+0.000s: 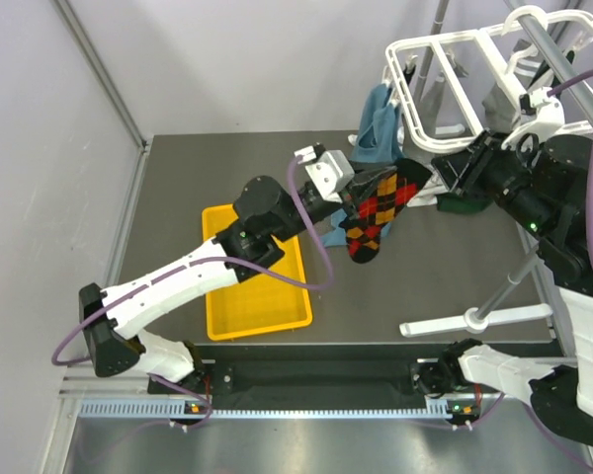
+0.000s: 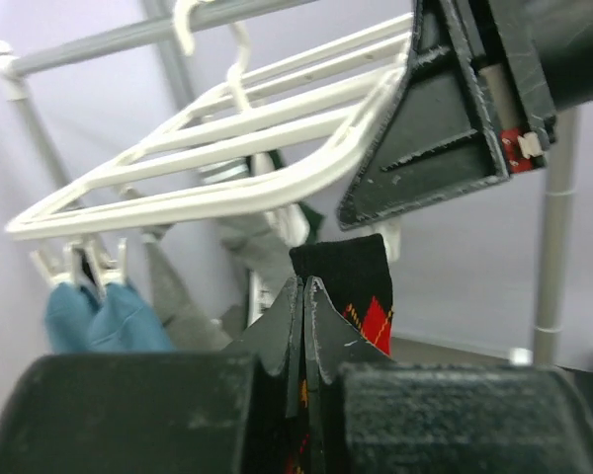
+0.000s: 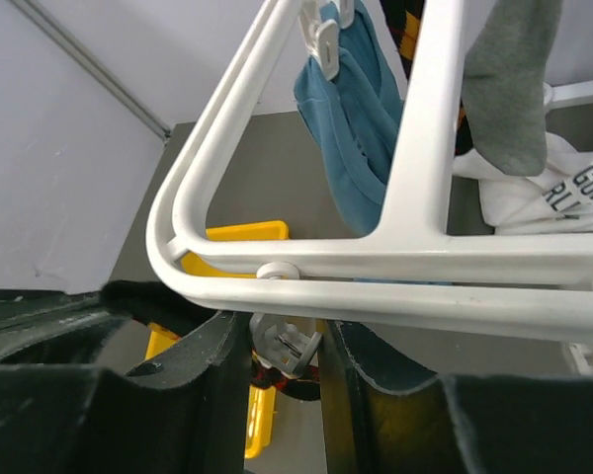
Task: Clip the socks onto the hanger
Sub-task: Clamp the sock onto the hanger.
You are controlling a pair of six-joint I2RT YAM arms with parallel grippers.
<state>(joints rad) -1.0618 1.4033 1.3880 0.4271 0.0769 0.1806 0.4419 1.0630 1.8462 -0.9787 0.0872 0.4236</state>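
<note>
My left gripper (image 1: 360, 200) (image 2: 304, 288) is shut on a red, black and yellow argyle sock (image 1: 377, 211) (image 2: 354, 273), holding it up under the near corner of the white hanger (image 1: 445, 47) (image 2: 227, 186) (image 3: 395, 278). My right gripper (image 1: 443, 178) (image 3: 285, 344) is shut on a small white clip (image 3: 289, 342) that dangles from the hanger's corner bar. Just below that clip a bit of the argyle sock (image 3: 298, 381) shows; whether it sits inside the clip is hidden. A grey sock (image 3: 504, 89) hangs from the frame.
Blue socks (image 1: 378, 128) (image 2: 104, 318) (image 3: 356, 128) hang clipped at the hanger's left side. A white lettered garment (image 3: 558, 190) hangs further right. A yellow tray (image 1: 267, 306) (image 3: 239, 233) lies on the table under my left arm. The grey stand pole (image 1: 506, 288) leans at the right.
</note>
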